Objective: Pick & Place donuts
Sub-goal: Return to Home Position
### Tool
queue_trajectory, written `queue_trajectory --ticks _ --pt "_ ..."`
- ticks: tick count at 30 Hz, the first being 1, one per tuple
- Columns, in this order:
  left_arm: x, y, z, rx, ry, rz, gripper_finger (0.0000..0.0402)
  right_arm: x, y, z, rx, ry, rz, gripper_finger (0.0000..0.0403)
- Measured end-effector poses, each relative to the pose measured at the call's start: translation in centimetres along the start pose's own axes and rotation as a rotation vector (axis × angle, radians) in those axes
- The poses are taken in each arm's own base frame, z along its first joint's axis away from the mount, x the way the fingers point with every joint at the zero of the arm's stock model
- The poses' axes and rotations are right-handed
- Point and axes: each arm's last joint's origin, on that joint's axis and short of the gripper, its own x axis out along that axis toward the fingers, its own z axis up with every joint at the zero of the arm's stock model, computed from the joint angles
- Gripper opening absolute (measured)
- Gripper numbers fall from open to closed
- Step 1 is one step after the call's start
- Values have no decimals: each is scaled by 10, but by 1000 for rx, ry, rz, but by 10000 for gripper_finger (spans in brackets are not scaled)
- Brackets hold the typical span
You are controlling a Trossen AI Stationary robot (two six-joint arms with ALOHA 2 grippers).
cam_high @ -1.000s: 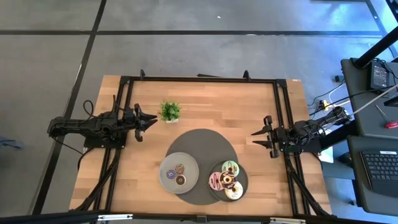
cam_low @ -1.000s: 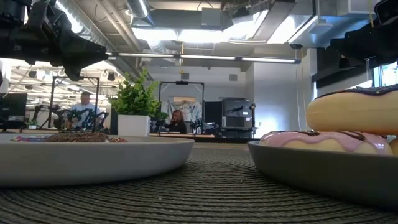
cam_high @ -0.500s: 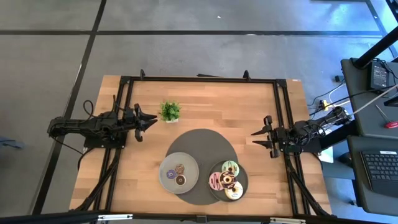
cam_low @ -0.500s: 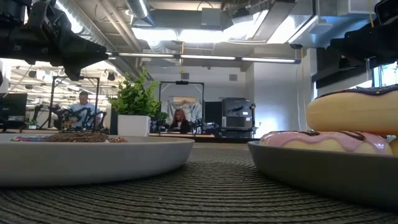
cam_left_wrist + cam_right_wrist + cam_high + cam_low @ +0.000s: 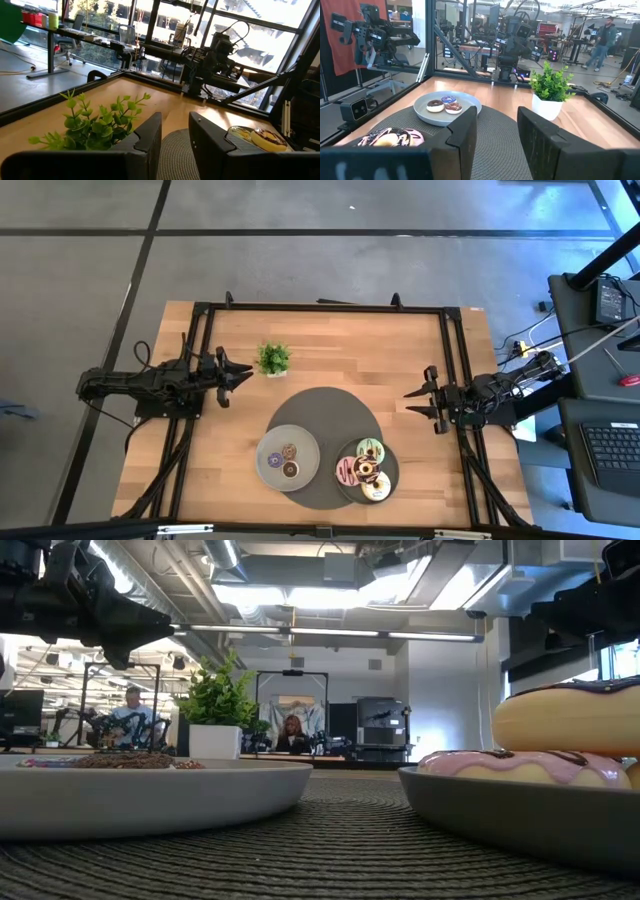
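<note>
Now both idle: left gripper (image 5: 238, 372) and right gripper (image 5: 415, 402) parted, empty. Small donuts (image 5: 289, 470) on light plate (image 5: 305, 448), nearer left gripper; large donuts (image 5: 362, 470) heaped on dark plate (image 5: 393, 476), nearer right. Likely light, icing slick; pinch across ring's outer edge

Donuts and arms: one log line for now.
small donuts: three on light plate | large donuts: four on dark plate | left gripper: open, empty | right gripper: open, empty

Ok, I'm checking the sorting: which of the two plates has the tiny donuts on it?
The light grey plate, the paler one: three tiny donuts lie on it. The dark grey plate beside it holds four larger donuts.
</note>
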Motion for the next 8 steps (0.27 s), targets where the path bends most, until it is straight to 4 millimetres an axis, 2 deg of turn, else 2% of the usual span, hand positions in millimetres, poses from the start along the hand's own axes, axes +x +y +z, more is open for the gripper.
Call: queue_trajectory --ticks 8 --pt "0 0 0 0 0 0 95 0 0 0 -1 0 0 142"
